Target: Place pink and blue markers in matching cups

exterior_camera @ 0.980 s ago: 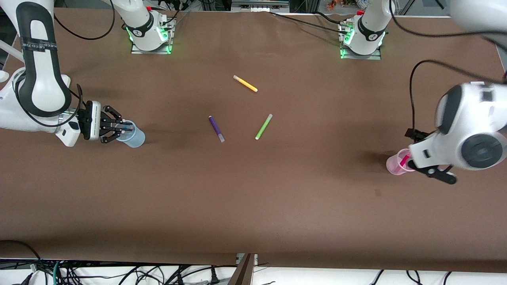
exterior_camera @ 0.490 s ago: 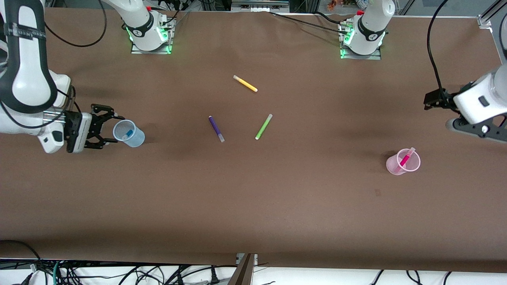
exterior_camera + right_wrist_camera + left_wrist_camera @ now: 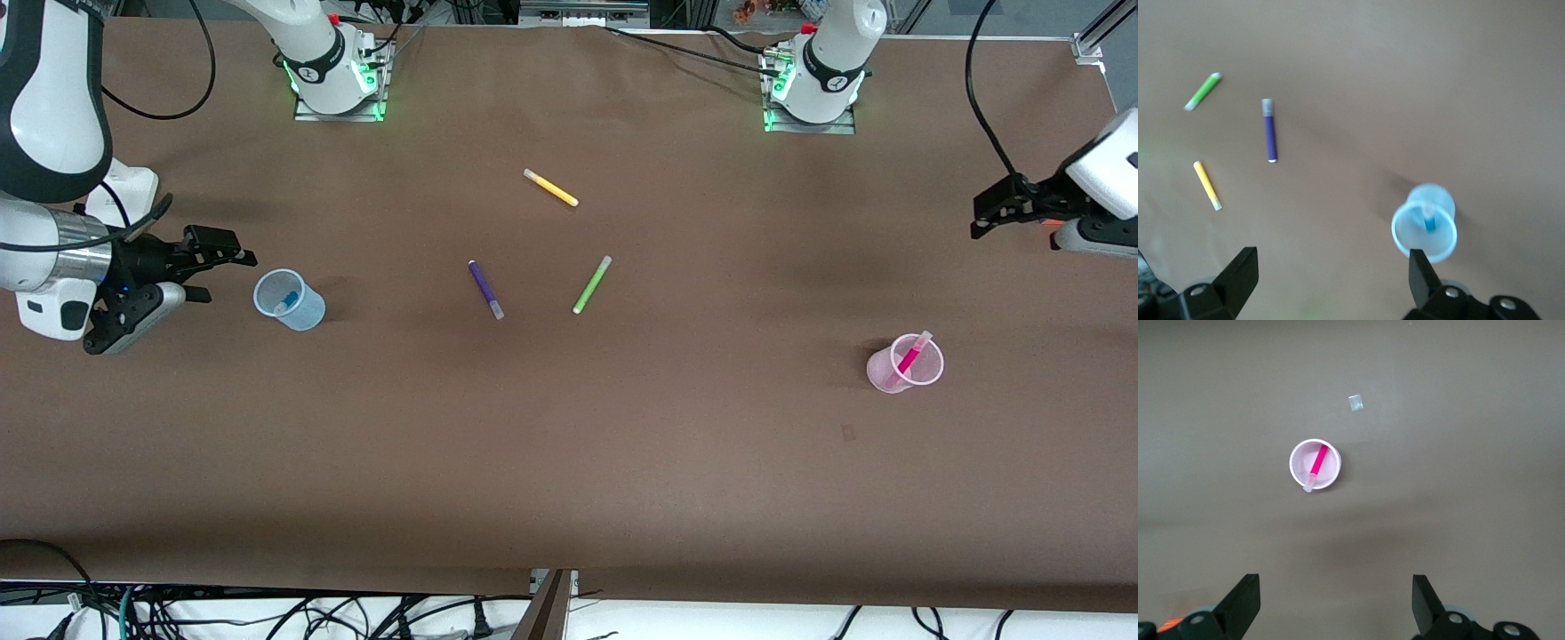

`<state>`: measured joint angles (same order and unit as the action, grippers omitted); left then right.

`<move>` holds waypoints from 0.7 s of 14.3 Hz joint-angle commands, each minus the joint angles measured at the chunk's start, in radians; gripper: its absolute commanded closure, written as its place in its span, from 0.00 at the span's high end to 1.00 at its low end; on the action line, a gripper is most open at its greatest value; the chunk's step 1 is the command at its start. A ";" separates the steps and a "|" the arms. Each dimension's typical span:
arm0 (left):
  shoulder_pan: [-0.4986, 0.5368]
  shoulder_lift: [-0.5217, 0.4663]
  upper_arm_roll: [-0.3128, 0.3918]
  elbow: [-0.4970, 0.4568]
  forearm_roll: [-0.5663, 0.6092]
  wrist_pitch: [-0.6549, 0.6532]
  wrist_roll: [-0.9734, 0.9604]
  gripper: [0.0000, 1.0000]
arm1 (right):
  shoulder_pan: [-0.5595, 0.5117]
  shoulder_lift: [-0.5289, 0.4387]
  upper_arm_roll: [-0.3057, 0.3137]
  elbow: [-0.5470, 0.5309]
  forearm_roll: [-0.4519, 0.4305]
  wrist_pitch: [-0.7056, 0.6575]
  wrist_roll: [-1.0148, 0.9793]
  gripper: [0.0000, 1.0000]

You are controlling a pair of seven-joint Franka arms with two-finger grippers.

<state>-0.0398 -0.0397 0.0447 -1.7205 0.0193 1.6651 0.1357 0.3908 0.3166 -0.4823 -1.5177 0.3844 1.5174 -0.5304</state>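
The pink marker [image 3: 910, 357] stands tilted in the pale pink cup [image 3: 885, 374] toward the left arm's end of the table; both also show in the left wrist view, marker [image 3: 1318, 461] in cup [image 3: 1298, 463]. The blue marker [image 3: 286, 300] sits in the pale blue cup [image 3: 307, 310] toward the right arm's end; the right wrist view shows the marker [image 3: 1429, 220] in the cup [image 3: 1438, 247]. My left gripper [image 3: 987, 213] is open and empty, raised over bare table away from the pink cup. My right gripper [image 3: 218, 267] is open and empty, beside the blue cup.
A purple pen [image 3: 485, 289], a green pen [image 3: 591, 284] and a yellow pen [image 3: 550, 188] lie loose mid-table. A small pale scrap [image 3: 1355, 403] lies on the brown cover near the pink cup. Cables hang at the table's front edge.
Both grippers have drawn back and up from their cups. The left one let go of the pink marker, the right one of the blue marker; both markers stay in the cups.
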 commanded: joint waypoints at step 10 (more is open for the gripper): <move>0.009 -0.025 -0.060 -0.022 -0.005 -0.034 -0.114 1.00 | -0.348 -0.306 0.481 -0.073 -0.404 -0.065 0.564 1.00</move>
<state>-0.0322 -0.0591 -0.0103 -1.7429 0.0193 1.6425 0.0338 0.0730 0.1023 -0.0265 -1.5453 0.0231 1.4589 0.0301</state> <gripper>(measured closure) 0.000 0.000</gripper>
